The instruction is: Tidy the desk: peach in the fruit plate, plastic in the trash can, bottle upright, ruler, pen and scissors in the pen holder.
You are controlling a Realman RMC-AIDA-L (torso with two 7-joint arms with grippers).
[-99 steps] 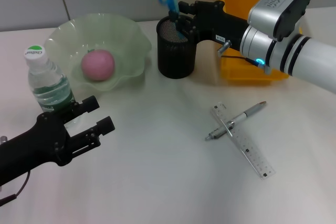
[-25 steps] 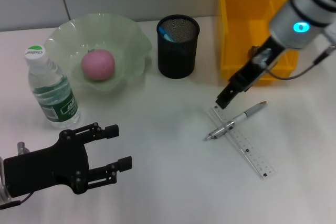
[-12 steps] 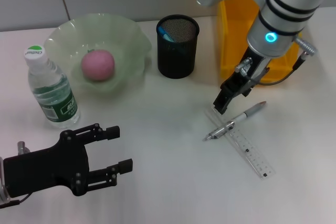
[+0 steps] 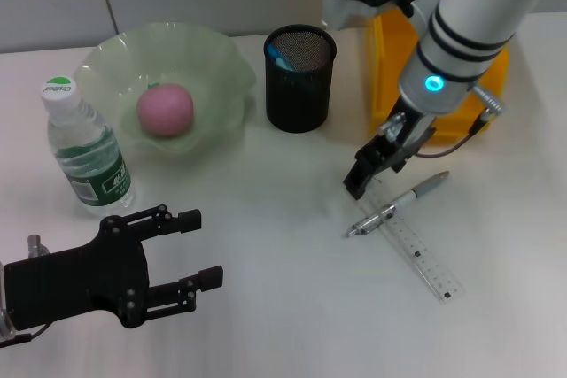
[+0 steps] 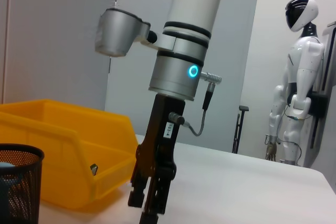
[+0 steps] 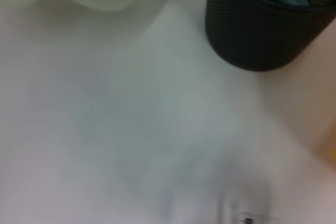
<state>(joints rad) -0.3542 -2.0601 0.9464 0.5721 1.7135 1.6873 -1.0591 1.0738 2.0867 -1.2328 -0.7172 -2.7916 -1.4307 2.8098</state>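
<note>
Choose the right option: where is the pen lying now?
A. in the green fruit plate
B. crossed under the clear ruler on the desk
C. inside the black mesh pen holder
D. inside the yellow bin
B: the pen lies crossed under the ruler on the desk, just below the right claw.

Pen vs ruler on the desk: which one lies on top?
The clear ruler. The pen's silver barrel passes under it, on the desk just beyond the right gripper.
</note>
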